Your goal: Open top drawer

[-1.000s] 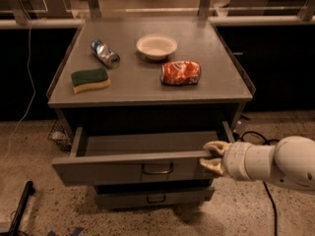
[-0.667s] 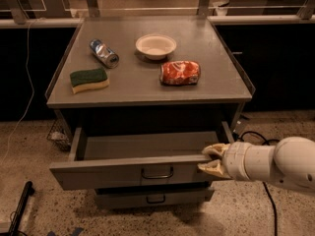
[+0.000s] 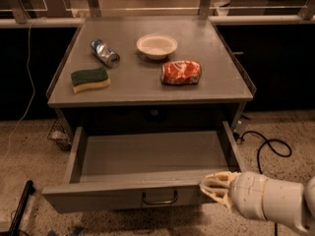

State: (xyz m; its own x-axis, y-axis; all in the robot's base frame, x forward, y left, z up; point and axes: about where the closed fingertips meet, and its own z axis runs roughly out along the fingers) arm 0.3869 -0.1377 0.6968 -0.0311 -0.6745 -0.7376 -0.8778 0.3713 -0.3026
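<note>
Top drawer: the top drawer was found pulled well out from under the cabinet top, its shallow grey tray exposed.
Handle: a small bracket pull was noted at the centre of the drawer front.
Gripper: the gripper was seen at the right end of the drawer front, at its top edge, carried on a white arm entering from the lower right.
Gripper state: it was closed on the drawer front.
Surface: a grey metal cabinet top was recorded, bearing four items, all apart from one another.
Items: a white bowl was set upright toward the rear; a silver can was laid on its side at the left; a green-and-yellow sponge was placed nearer the front left; a crushed orange can was laid right of centre.
Room: a speckled floor was observed, with a black cable looped on it at the right.
</note>
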